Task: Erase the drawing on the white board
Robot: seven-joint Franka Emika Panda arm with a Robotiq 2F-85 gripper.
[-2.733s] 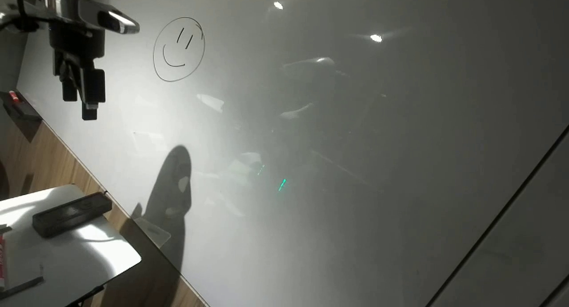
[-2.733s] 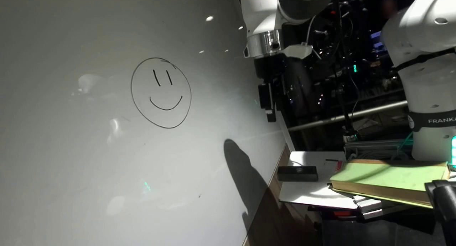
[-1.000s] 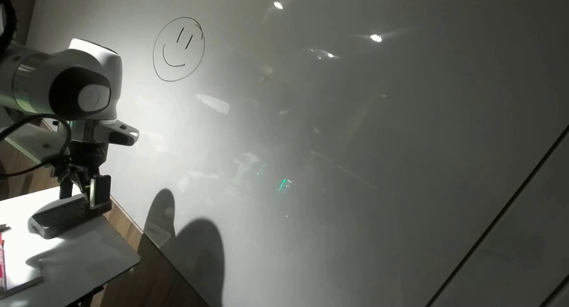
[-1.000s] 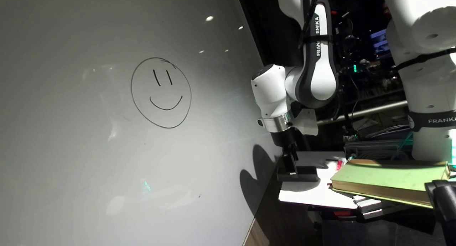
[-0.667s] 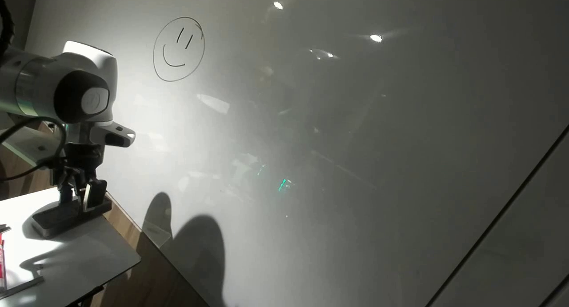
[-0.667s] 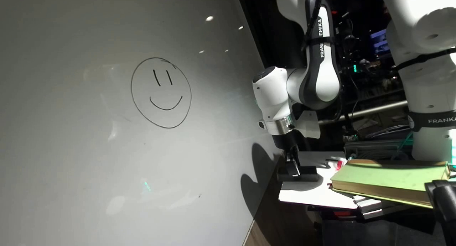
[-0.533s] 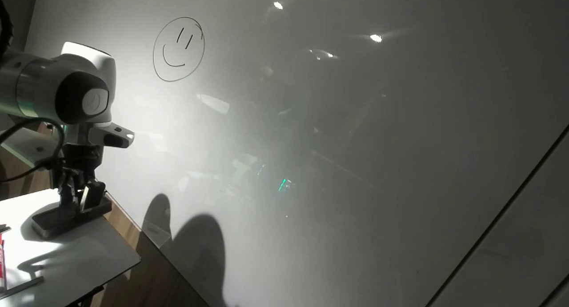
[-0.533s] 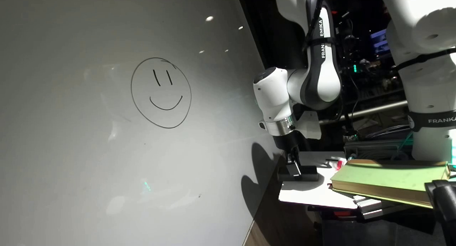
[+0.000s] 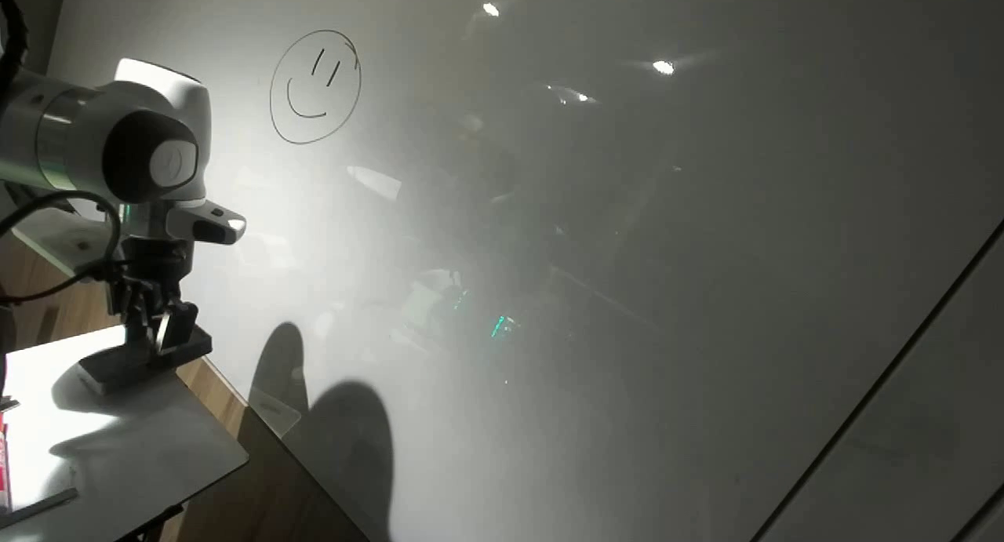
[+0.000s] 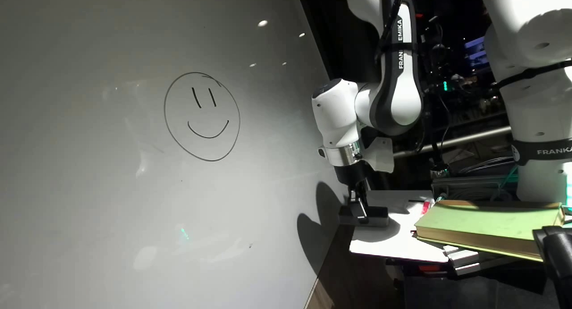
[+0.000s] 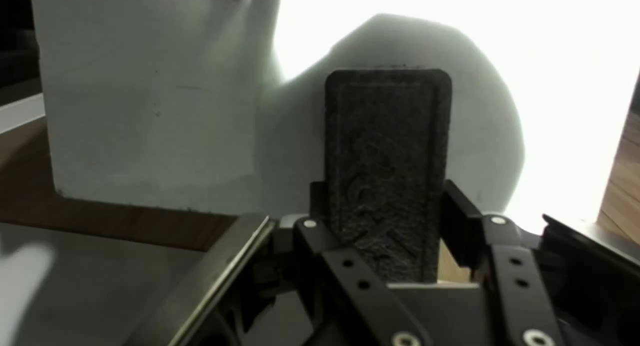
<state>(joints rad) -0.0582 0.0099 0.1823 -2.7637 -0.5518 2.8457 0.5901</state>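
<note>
The drawing (image 10: pixel 208 137), a thin dark smiley face, shows whole on the large glossy white board (image 10: pixel 111 210) in both exterior views, with my arm beside it. Well below the face, my gripper (image 11: pixel 386 206) is shut on a dark oblong eraser block (image 11: pixel 387 135), its pads at the block's two long sides. In an exterior view the eraser (image 9: pixel 118 371) hangs a little above the small white table, its far end past the table's edge toward the board. The eraser's underside is hidden.
The small white table (image 9: pixel 157 440) stands close to the board's lower edge. It bears a red marker (image 10: pixel 425 207) and a thick green book (image 10: pixel 487 219). A strip of wooden floor (image 9: pixel 220 479) shows between table and board. The robot's base (image 10: pixel 540 166) is behind.
My gripper has come down from beside the face, gone over the eraser and closed on it. In the last half second gripper and eraser have risen slightly off the table, shifting toward the board.
</note>
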